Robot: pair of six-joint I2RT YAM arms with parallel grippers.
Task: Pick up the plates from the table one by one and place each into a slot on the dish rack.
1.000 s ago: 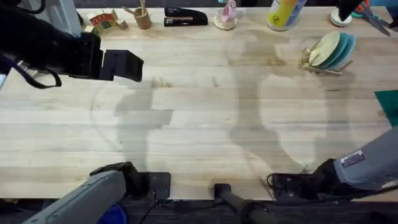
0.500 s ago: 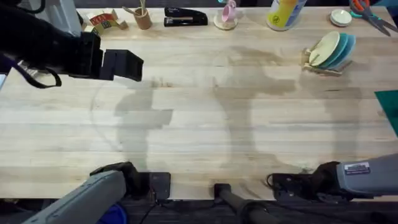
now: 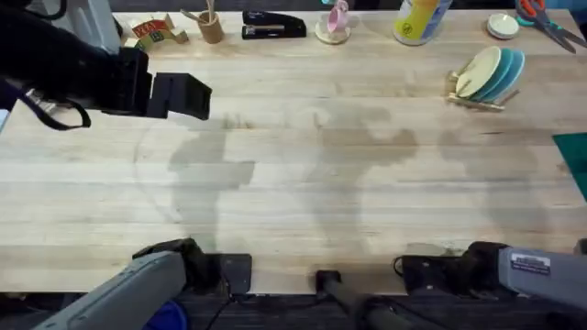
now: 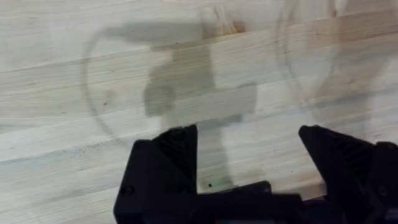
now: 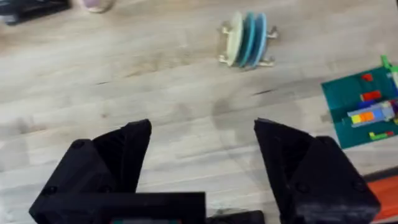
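The dish rack (image 3: 477,99) stands at the far right of the table (image 3: 303,183). A cream plate (image 3: 478,72) and teal plates (image 3: 506,71) stand upright in its slots. In the right wrist view the rack (image 5: 245,61) holds the cream plate (image 5: 235,37) beside the teal plates (image 5: 253,36), well ahead of my open, empty right gripper (image 5: 202,134). The right arm (image 3: 537,272) is raised high at the near right edge. At the far left, my left gripper (image 3: 183,96) hangs high; in its wrist view the gripper (image 4: 249,140) is open over bare wood.
Along the far edge stand toy blocks (image 3: 151,32), a pencil cup (image 3: 211,26), a black stapler (image 3: 273,25), a yellow bottle (image 3: 420,20), a small white dish (image 3: 502,25) and scissors (image 3: 548,26). A green baseplate (image 5: 364,112) with bricks lies at the right edge.
The right arm has risen at the near right, and its shadow slid across the table. The left arm and the plates have not moved.
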